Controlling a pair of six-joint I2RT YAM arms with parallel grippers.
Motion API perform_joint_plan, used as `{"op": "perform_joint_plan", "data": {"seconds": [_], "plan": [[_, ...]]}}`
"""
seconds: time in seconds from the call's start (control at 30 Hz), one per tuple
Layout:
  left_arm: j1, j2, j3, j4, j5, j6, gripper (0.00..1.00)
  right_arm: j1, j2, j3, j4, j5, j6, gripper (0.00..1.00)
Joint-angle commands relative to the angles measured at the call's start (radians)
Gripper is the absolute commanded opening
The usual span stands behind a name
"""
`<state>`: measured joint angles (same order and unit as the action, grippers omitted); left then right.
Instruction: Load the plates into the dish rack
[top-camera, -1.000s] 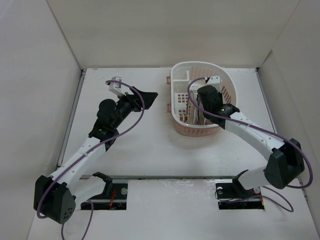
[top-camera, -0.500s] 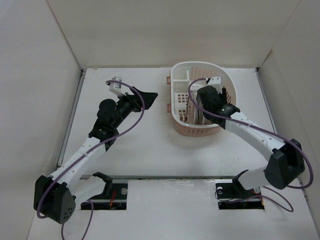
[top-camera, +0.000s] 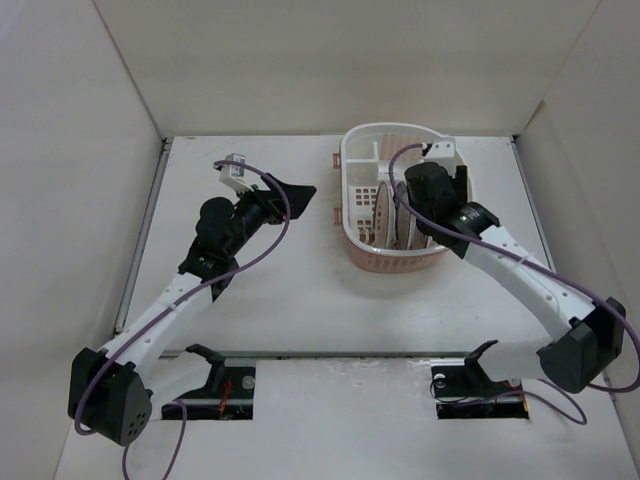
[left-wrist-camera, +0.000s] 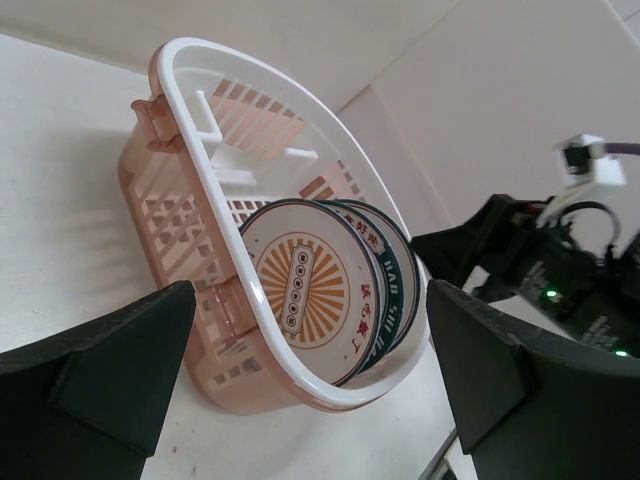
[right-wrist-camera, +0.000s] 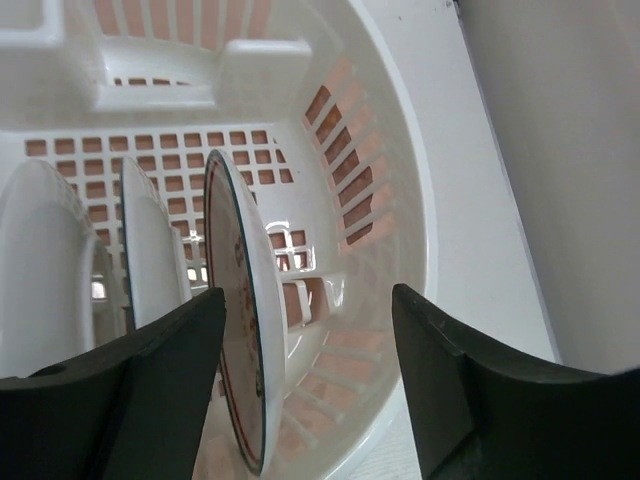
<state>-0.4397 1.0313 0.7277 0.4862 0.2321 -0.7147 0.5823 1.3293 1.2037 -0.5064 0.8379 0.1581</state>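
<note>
Three plates in the rack, and the right arm is the thing to worry about

The dish rack (top-camera: 393, 127) sits at the back right of the table (top-camera: 270, 290). All three plates stand on edge inside it, side by side: the sunburst plate (left-wrist-camera: 305, 290) is out front and the green-rimmed plate (left-wrist-camera: 397, 290) is right behind it. So loading looks basically done to me. The left gripper (top-camera: 288, 190) hangs spread wide and empty, well left of the rack. The right gripper (right-wrist-camera: 308, 295) is down over the rack with its jaws apart, pinching nothing, and the nearest plate (right-wrist-camera: 240, 330) is sitting in the gap close to one finger. If that arm pulls out crooked, the finger could catch the rim and tip that plate into the other two, or drag the light rack along.
</note>
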Motion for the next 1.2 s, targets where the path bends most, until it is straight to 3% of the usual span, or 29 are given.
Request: {"op": "perform_joint_plan", "data": {"seconds": [0.0,0.03,0.07,0.1,0.2,0.37,0.5,0.6,0.83,1.17], "plan": [[-0.005,0.001,0.024,0.032,-0.008,0.027,1.0,0.027,-0.077,0.097,-0.052,0.0,0.011,0.74],[-0.005,0.001,0.044,0.002,-0.025,0.027,1.0,0.045,-0.091,0.109,-0.064,-0.014,0.011,0.79],[-0.005,0.001,0.056,-0.027,-0.049,0.038,1.0,0.056,-0.126,0.134,-0.084,-0.028,0.02,0.93],[-0.005,0.001,0.077,-0.069,-0.078,0.038,1.0,0.066,-0.148,0.145,-0.084,-0.043,0.02,1.0],[-0.005,0.01,0.189,-0.245,-0.23,0.08,1.0,0.099,-0.269,0.154,-0.11,-0.167,0.046,1.0],[-0.027,0.0,0.375,-0.47,-0.362,0.09,1.0,0.122,-0.464,0.143,-0.182,-0.275,0.107,1.0],[-0.057,-0.037,0.469,-0.697,-0.479,0.127,1.0,0.122,-0.576,0.12,-0.285,-0.356,0.13,1.0],[-0.07,-0.132,0.469,-0.773,-0.548,0.145,1.0,0.122,-0.689,0.096,-0.322,-0.387,0.13,1.0],[-0.07,-0.393,0.414,-0.917,-0.559,0.164,1.0,0.122,-0.829,0.117,-0.431,-0.387,0.13,1.0],[-0.07,-0.488,0.338,-0.946,-0.482,0.204,1.0,0.122,-0.901,0.135,-0.492,-0.33,0.139,1.0]]}}
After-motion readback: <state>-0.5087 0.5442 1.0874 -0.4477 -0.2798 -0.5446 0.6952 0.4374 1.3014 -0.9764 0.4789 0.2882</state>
